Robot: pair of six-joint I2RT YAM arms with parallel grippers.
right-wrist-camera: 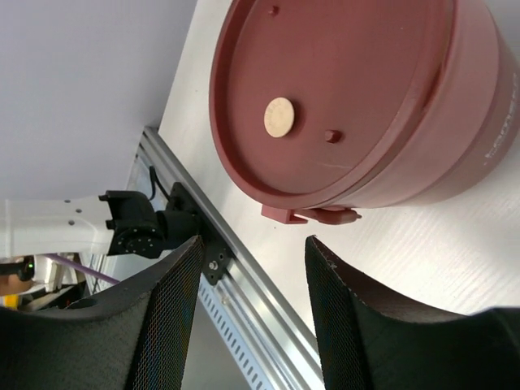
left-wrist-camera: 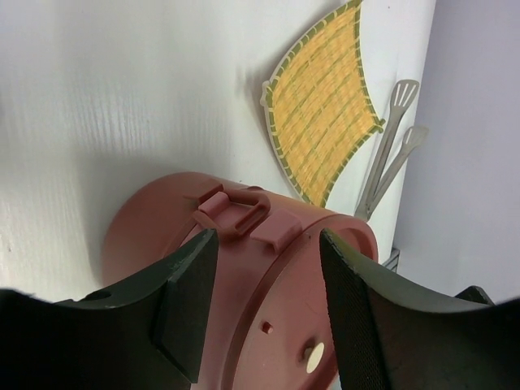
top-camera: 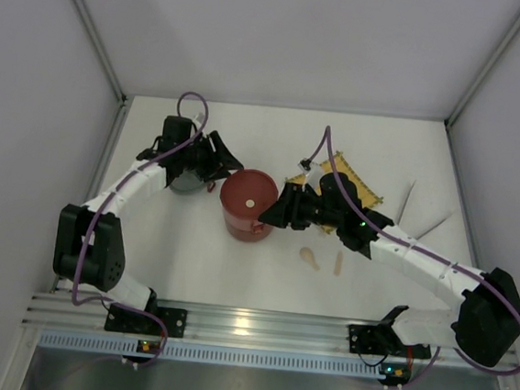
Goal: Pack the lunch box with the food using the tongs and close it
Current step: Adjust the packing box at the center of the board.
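We find the lunch box lidded mid-surface, between both arms. The left gripper and right gripper have their jaws spread, pinching nothing, each facing a side clasp. The tongs lie beside the mat, which shows no food. We judge the packing done, with only latching left.

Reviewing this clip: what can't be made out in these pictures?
Food: none shows in any view; the closed lunch box hides its inside.
Top view: the left end effector covers a grey round thing, unidentifiable.
Top view: the right arm covers much of the yellow mat.
Left wrist view: the lunch box hides the tongs' joined end.
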